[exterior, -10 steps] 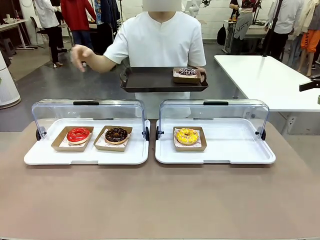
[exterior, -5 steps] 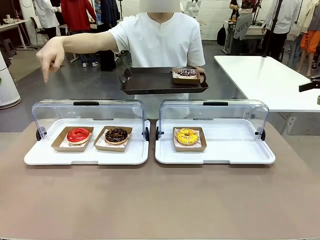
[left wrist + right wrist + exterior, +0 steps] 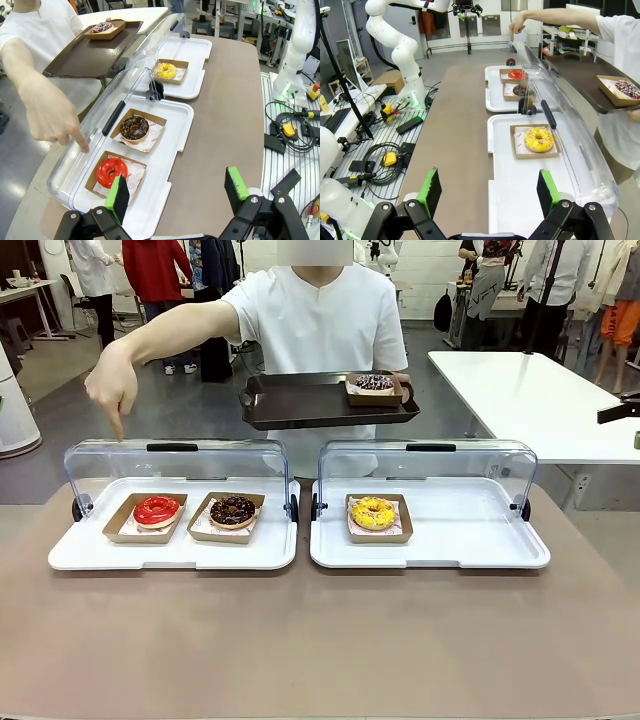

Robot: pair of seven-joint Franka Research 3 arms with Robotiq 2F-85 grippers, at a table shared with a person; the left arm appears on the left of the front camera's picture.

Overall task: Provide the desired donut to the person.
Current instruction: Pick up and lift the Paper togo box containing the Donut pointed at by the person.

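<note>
we get bright, even light from overhead, no hard shadows on the brown table [image 3: 320, 640]; just thin soft ones under the white trays [image 3: 170, 556]. the clear lids [image 3: 180, 465] catch pale glare along their top edges, and the right lid [image 3: 580, 155] shows streaky reflections in the right wrist view. the person [image 3: 315, 320] has a v. bright shirt, folds still readable. the dark tray [image 3: 300, 405] has a dull sheen. front view is sharp near to far. both wrist views bow straight lines toward the edges.
</note>
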